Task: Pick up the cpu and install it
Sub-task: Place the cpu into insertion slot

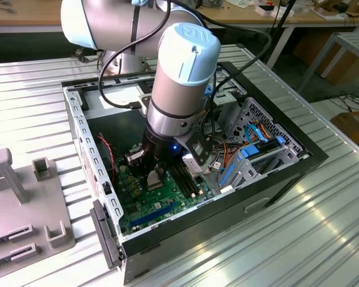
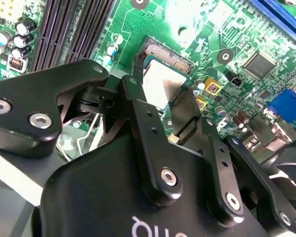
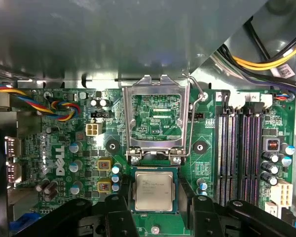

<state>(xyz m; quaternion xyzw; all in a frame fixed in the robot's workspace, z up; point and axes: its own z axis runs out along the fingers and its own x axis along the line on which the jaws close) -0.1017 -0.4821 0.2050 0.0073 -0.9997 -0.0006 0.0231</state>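
The cpu (image 3: 154, 191), a small square chip with a silver top, sits between my gripper's (image 3: 160, 200) two black fingers (image 3: 119, 217), which press on its opposite edges. It hangs low over the black socket on the green motherboard (image 3: 207, 128). The socket's metal frame (image 3: 157, 116) stands swung open just beyond it. In the second wrist view the cpu (image 2: 160, 81) lies between the fingertips (image 2: 134, 91), and a strip of socket contacts (image 2: 167, 55) shows past its far edge. In the exterior view my gripper (image 1: 155, 174) reaches down inside the open computer case (image 1: 78, 128).
Black memory slots (image 3: 239, 158) run beside the socket. Coloured wire bundles (image 3: 64, 106) and yellow cables (image 3: 266, 61) lie near the board's edges. A drive cage with blue cables (image 1: 257, 146) fills the case's right in the exterior view. A grey fixture (image 1: 24, 203) stands outside at left.
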